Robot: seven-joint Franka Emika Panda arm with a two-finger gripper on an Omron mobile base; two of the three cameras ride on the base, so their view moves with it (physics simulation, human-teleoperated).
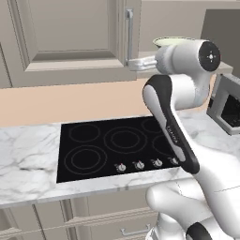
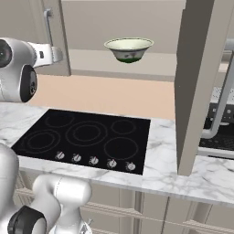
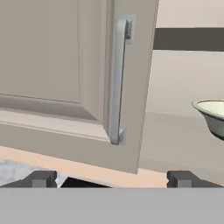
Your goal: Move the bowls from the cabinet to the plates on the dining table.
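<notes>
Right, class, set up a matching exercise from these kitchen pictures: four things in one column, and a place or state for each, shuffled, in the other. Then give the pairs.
Things:
1. bowl
2. cooktop
3. gripper
4. handle

Places or states:
A. set into the marble counter
B. upright on the edge of a cabinet door
C. on the cabinet shelf
D. open, holding nothing

Pairs: 1-C, 2-A, 3-D, 4-B
</notes>
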